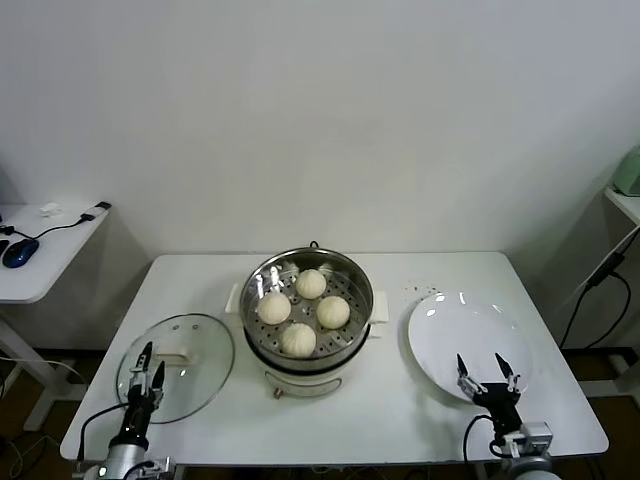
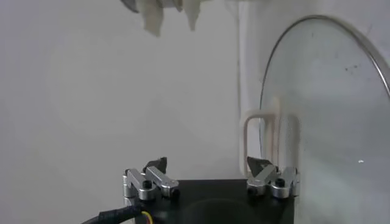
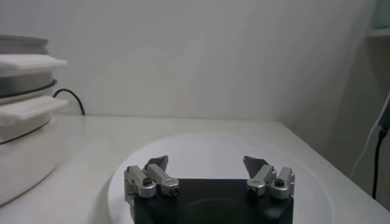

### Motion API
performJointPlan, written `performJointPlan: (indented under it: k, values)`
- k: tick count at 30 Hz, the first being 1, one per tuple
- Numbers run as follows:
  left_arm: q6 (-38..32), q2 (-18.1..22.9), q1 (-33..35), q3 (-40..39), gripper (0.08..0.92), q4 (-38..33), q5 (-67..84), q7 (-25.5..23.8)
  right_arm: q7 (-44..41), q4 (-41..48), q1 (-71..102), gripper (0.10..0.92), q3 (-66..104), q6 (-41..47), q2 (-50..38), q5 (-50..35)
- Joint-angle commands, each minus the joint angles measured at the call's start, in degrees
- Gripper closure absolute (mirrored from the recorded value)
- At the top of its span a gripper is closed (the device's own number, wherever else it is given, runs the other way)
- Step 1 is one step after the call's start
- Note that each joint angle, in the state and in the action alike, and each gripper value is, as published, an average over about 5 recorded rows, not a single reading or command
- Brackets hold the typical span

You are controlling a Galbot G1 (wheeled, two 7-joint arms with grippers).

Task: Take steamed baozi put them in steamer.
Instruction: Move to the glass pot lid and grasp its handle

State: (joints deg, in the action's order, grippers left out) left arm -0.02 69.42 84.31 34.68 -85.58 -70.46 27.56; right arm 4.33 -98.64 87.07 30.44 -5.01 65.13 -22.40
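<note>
table: white top [image 1: 400,400], everything sits on it, both arms poke up over its near edge

steamer: shiny steel pot [image 1: 307,300] on a cream base with side handles, sitting roughly midway between the two grippers and farther back than both. From the right wrist cam you only catch its handle and side wall [image 3: 24,115] off to one side

glass lid: round, white handle, lying flat [image 1: 195,355] right by the left gripper, on the steamer side of it and a bit beyond its fingertips. The left gripper overlaps the lid's near edge in the head view. Left wrist cam shows the rim and handle [image 2: 268,131] just past one fingertip

plate: flat white one [image 1: 455,335], bare, directly under and ahead of the right gripper. In the right wrist cam its rim [image 3: 122,176] curves around the fingers

steamed baozi: all four [image 1: 302,312] are already inside the steamer on the perforated tray, in a diamond, close together. Well apart from both grippers

left gripper: low at the near left corner [image 1: 146,365], fingers spread wide, nothing in them. Wrist cam [image 2: 210,167] shows both tips with plain wall between

right gripper: near right side [image 1: 487,370], hanging over the plate's near edge, fingers spread wide too, not holding anything. Same story on its own cam [image 3: 210,165]
</note>
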Motion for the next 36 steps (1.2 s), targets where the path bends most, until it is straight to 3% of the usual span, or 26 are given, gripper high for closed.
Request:
performJointPlan:
  k: [1,13,26,31,36]
  values:
    - [0.3,-0.6,-6.3,-1.0,0.177,6.5,-4.1,0.8,0.6,-4.4,0.8,0.203,0.4,2.4,0.5,0.7]
    - [-0.3,-0.3,-9.4,-2.3,0.207,10.9,-3.7,0.9,0.7,-6.5,0.8,0.203,0.8,3.7,0.6,1.3]
    - [-1.4,0.3,-10.2,-2.0,0.573,16.7,-4.2,2.7,0.4,-6.2,0.3,0.202,0.4,4.1,0.5,1.4]
    - [-1.9,0.7,-9.7,-1.6,0.712,14.8,-3.3,2.6,0.4,-6.4,0.0,0.203,0.1,4.4,0.5,1.5]
    - [-2.2,0.8,-8.0,-0.8,0.842,8.4,-0.2,1.4,0.4,-6.6,-0.2,0.202,-0.3,4.5,0.4,1.6]
